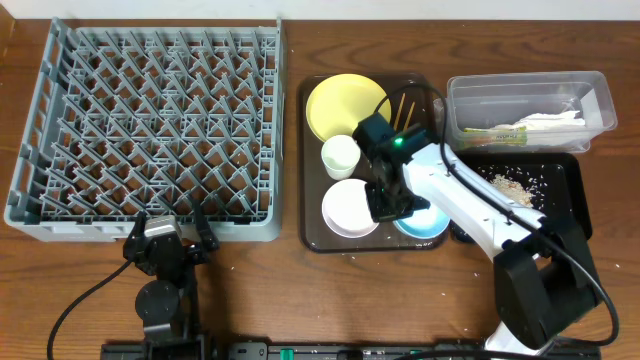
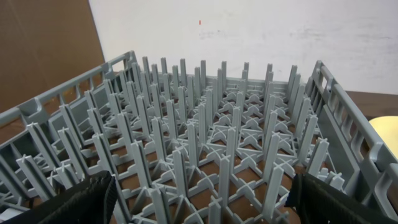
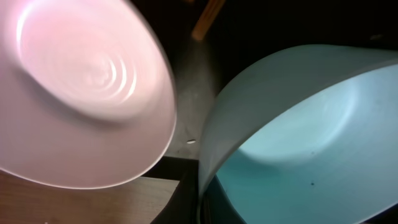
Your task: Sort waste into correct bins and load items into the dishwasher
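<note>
My right gripper [image 1: 397, 205] is down on the dark brown serving tray [image 1: 312, 238], between the white bowl [image 1: 347, 208] and the light blue bowl [image 1: 428, 226]. In the right wrist view its dark fingers [image 3: 208, 204] sit on either side of the light blue bowl's [image 3: 298, 143] near rim, which looks tilted; the white bowl [image 3: 81, 93] is at the left. The yellow plate [image 1: 345, 105], white cup [image 1: 339, 155] and chopsticks [image 1: 403, 108] lie on the same tray. My left gripper [image 1: 170, 226] is open and empty at the grey dish rack's [image 1: 150, 120] front edge.
The clear tub [image 1: 530, 92] at the back right holds the snack wrapper [image 1: 490, 135] and white napkin [image 1: 552, 122]. The black tray [image 1: 572, 200] in front of it holds rice scraps [image 1: 515, 185]. The left wrist view shows the rack's pegs [image 2: 217, 143] between my open fingers [image 2: 202, 205].
</note>
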